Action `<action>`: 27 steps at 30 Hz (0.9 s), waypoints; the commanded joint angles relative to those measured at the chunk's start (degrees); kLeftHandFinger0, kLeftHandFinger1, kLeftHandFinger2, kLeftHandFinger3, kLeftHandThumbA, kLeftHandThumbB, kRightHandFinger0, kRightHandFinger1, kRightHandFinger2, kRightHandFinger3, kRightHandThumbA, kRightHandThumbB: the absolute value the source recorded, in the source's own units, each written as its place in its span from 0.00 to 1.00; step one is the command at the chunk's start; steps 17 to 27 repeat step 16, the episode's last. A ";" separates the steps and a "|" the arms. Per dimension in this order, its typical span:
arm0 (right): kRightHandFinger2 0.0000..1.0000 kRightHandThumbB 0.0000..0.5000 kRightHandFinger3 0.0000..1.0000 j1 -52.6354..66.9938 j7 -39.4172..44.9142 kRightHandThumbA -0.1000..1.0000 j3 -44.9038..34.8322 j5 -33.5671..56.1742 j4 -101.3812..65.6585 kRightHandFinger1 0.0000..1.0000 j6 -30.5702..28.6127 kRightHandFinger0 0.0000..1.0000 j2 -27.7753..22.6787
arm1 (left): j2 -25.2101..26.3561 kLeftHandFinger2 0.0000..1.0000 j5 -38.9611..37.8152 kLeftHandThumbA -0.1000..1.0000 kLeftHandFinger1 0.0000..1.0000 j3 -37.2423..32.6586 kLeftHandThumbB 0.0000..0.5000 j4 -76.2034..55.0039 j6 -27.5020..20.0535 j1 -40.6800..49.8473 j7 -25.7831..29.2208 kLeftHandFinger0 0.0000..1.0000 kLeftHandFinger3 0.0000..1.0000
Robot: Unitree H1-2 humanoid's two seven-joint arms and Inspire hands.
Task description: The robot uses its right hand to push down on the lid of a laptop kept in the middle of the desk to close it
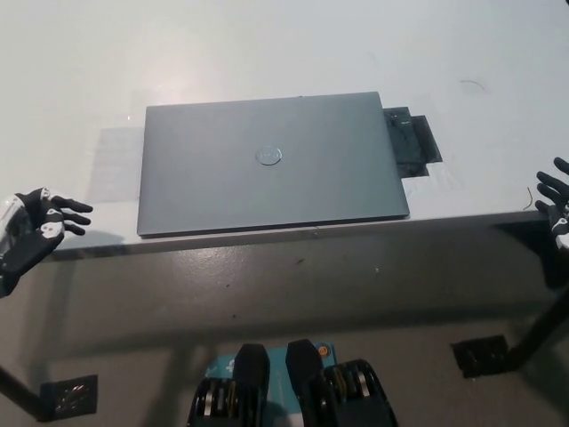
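We're holding our left hand (pixel 31 233) out at the far left, fingers half curled and empty; our right hand (pixel 556 205) is poking in at the right edge, fingers apart.

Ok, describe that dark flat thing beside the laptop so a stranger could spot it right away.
Start at the white desk and find the closed grey laptop in its middle. Touching the laptop's far right corner lies a dark flat patch, the only black, glossy thing on the desk.

We see a matte grey laptop (pixel 267 165) with a round silver emblem (pixel 269 157), on a white desk (pixel 267 53). A dark, glossy black patch (pixel 412 145) sits beside it.
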 commanded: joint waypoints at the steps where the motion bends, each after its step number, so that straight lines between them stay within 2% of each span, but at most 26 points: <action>1: 0.94 0.43 1.00 -0.84 -0.66 0.29 -0.21 0.66 -0.95 1.00 -0.69 1.00 -1.72 | 1.99 0.56 -0.29 0.00 0.54 0.99 0.25 -1.98 -0.21 -1.18 -0.05 0.56 0.50; 3: 0.94 0.46 1.00 -1.27 -0.40 0.26 -0.06 0.99 -0.08 1.00 -1.15 1.00 -1.32 | 2.02 0.55 -0.50 0.00 0.54 1.03 0.26 -1.55 -0.57 -1.23 -0.29 0.56 0.49; 7: 0.95 0.45 1.00 -1.32 -0.29 0.24 0.03 1.12 -0.08 1.00 -0.80 1.00 -1.53 | 1.65 0.56 -0.68 0.00 0.54 0.88 0.25 -1.45 -1.06 -1.09 -0.45 0.56 0.49; 8: 0.94 0.47 1.00 -1.51 -0.22 0.24 0.05 1.12 0.31 1.00 -1.01 1.00 -1.49 | 1.89 0.56 -0.17 0.01 0.53 0.70 0.24 -1.38 -0.92 -1.07 -0.35 0.55 0.51; 11: 0.93 0.47 1.00 -1.57 -0.02 0.24 -0.05 1.17 0.13 1.00 -0.93 1.00 -1.96 | 1.42 0.57 0.07 0.00 0.55 0.70 0.23 -1.82 -1.33 -0.67 0.05 0.57 0.51; 27: 0.93 0.48 1.00 -1.80 -0.03 0.25 0.04 1.01 -0.04 1.00 -0.77 1.00 -2.46 | 1.51 0.57 0.22 0.00 0.55 0.56 0.22 -1.02 -2.44 -0.86 -0.20 0.56 0.52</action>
